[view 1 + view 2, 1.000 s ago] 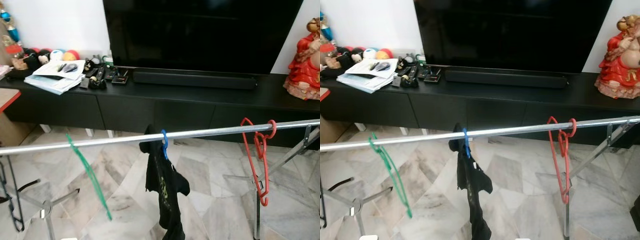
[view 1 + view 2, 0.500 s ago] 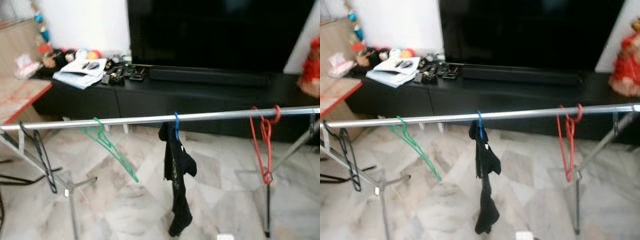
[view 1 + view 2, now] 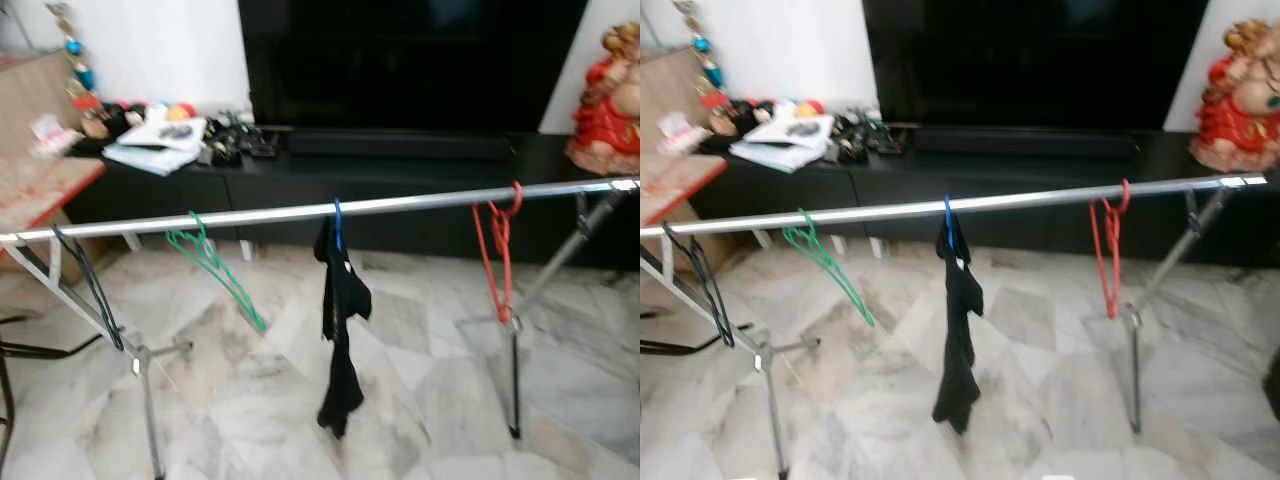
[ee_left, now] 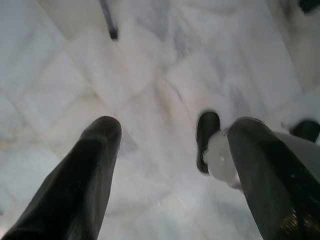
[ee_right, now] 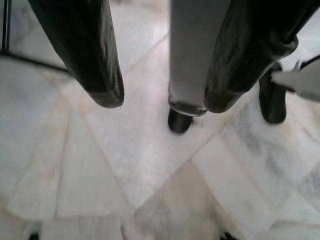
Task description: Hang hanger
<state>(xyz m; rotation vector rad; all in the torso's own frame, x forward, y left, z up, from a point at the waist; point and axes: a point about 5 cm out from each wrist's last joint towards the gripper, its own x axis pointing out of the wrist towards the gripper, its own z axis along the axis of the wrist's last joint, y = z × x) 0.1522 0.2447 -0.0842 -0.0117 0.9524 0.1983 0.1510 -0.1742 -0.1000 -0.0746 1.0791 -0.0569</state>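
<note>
Your left gripper (image 4: 167,142) and right gripper (image 5: 162,102) hang with fingers spread, holding nothing, bare floor (image 4: 150,75) between and below the fingertips.

Shiny metal, thin plastic, limp cloth over polished stone.
We see a bright metal rail (image 3: 250,214), smooth plastic green hanger (image 3: 215,268) and red hanger (image 3: 497,255), soft black garment (image 3: 340,330), glossy veined marble floor (image 3: 420,380), and matt black cabinet (image 3: 300,195).
</note>
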